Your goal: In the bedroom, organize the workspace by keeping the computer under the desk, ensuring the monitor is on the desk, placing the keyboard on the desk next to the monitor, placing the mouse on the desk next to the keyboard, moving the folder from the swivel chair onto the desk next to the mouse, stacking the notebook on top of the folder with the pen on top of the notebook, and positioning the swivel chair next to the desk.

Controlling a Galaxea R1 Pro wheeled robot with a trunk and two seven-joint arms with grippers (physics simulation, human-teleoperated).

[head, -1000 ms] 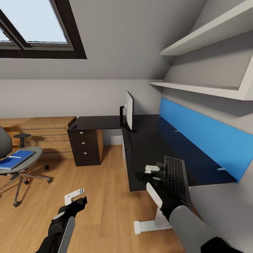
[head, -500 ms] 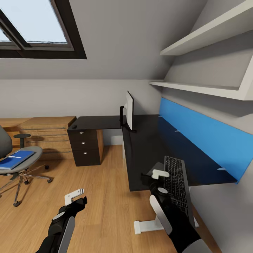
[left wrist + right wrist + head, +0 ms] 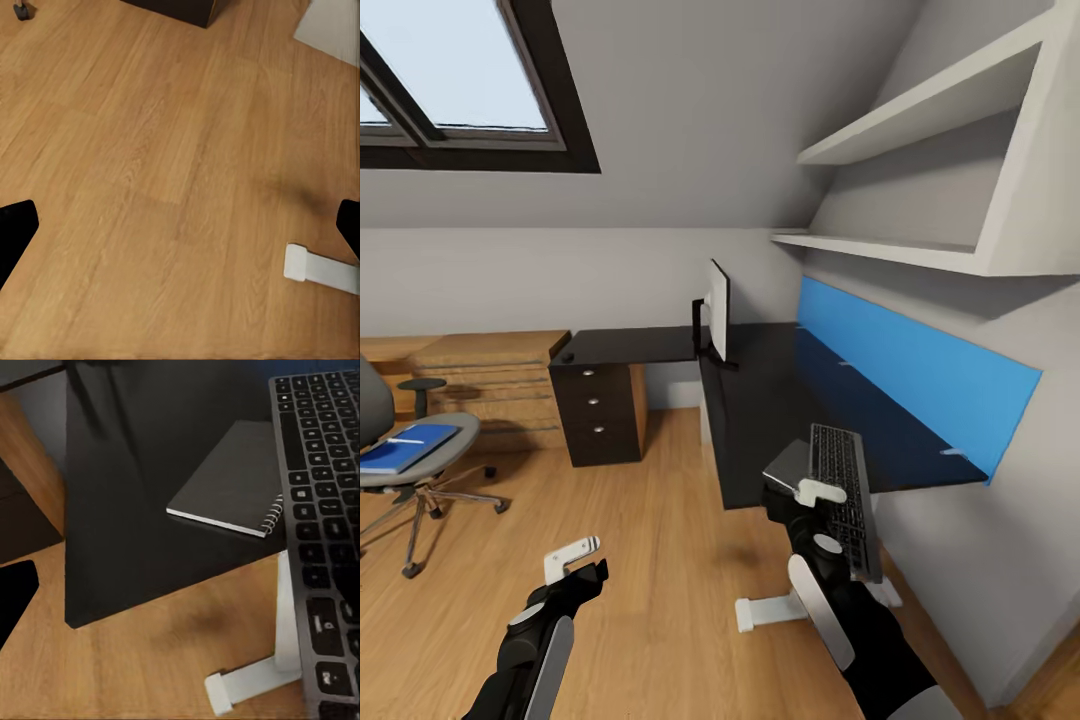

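Observation:
The black desk (image 3: 760, 400) carries the monitor (image 3: 717, 310) at its corner and the keyboard (image 3: 842, 490) at its near end, hanging partly past the edge. A grey spiral notebook (image 3: 232, 480) lies beside the keyboard (image 3: 319, 510). My right gripper (image 3: 815, 492) hovers open just off this end, holding nothing. My left gripper (image 3: 572, 560) is open above bare floor. At the far left, the swivel chair (image 3: 420, 470) holds the blue folder (image 3: 405, 448) with the white pen (image 3: 402, 439) on it. A small mouse (image 3: 569, 358) sits on the desk's far left corner. The computer shows partly under the desk.
A black drawer unit (image 3: 600, 415) stands under the desk's left wing, with a low wooden cabinet (image 3: 490, 385) beside it. The white pedestal foot (image 3: 770, 608) juts onto the wooden floor. White shelves (image 3: 920, 250) hang above the blue back panel (image 3: 910, 370).
My right gripper has stayed by the keyboard at the desk's end. The desk and shelves look a bit smaller, so the camera moved. The left arm is unchanged.

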